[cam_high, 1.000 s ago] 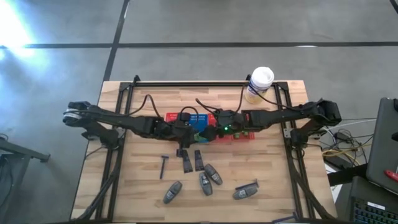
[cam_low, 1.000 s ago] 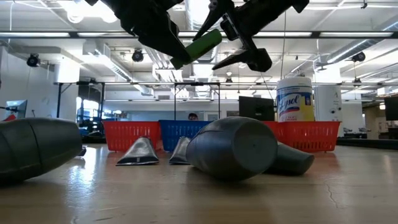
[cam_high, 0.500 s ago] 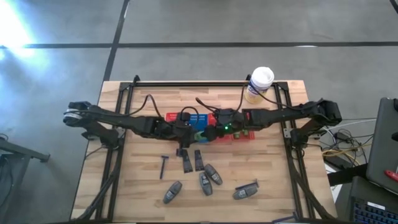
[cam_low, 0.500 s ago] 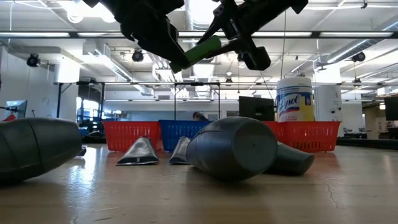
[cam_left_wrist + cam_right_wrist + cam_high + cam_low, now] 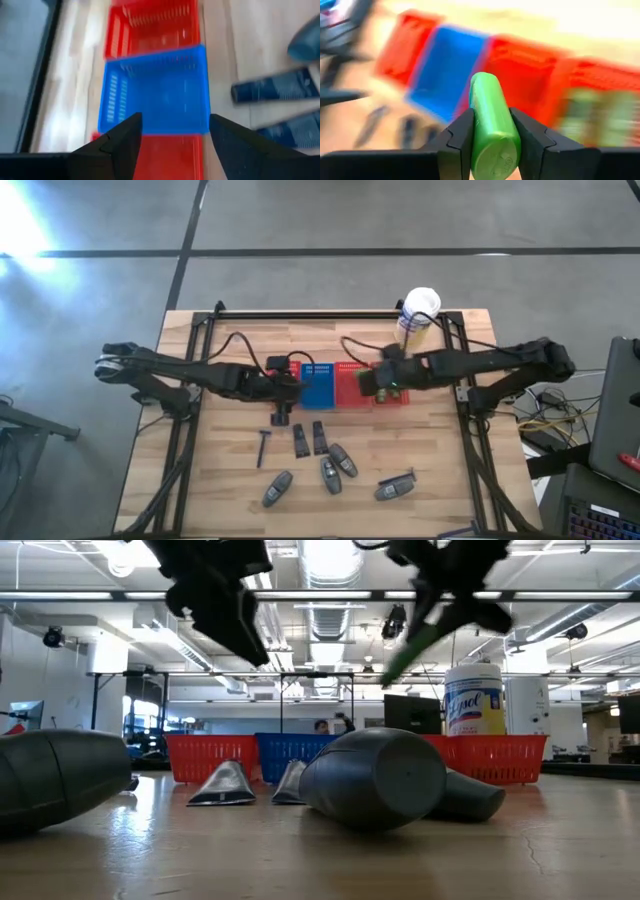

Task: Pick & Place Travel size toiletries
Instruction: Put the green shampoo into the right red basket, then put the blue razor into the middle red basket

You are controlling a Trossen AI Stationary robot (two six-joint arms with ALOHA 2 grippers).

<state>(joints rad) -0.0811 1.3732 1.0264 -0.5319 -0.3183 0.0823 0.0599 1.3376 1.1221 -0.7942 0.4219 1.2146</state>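
Four grey rounded plastic tubes (image 5: 330, 475); two dark flat wedge-shaped pieces (image 5: 299, 440); two thin dark-handled razors (image 5: 262, 446); one bright green packet (image 5: 492, 127) clearly seen; three red mesh baskets (image 5: 350, 385); one blue mesh basket (image 5: 318, 385); one white-capped yellowish canister (image 5: 418, 315).

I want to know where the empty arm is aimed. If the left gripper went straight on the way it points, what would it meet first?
Probably the blue basket: the open left gripper looks straight into it, though how far off it sits is unclear.

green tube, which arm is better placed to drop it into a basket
Right. The right tool is shut on the green tube and sits over the red baskets. The left tool is open and empty, above the blue basket.
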